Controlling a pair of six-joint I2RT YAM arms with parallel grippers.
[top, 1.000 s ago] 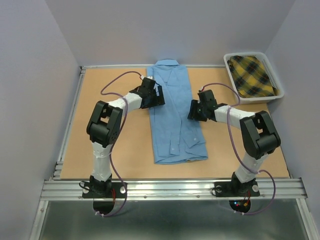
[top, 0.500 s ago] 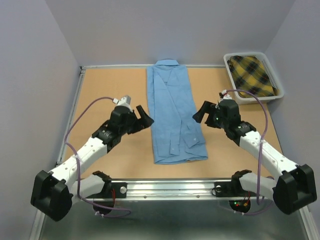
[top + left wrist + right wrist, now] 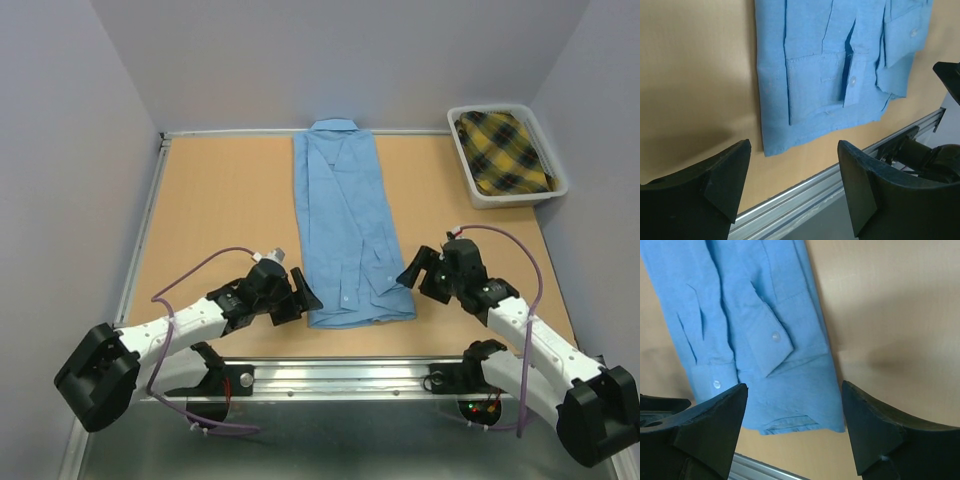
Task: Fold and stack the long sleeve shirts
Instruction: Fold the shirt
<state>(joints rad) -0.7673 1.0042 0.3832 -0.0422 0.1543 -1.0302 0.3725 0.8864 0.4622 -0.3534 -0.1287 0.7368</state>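
Between left gripper [image 3: 303,303] and right gripper [image 3: 414,280], both spread wide and empty: light blue shirt [image 3: 345,220], soft and limp, likely best pinched at nearest hem corners [image 3: 314,322].

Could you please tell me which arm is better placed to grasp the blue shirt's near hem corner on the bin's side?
Right. The right gripper hovers open just beside that corner of the blue shirt, while the left gripper, also open, sits at the opposite hem corner.
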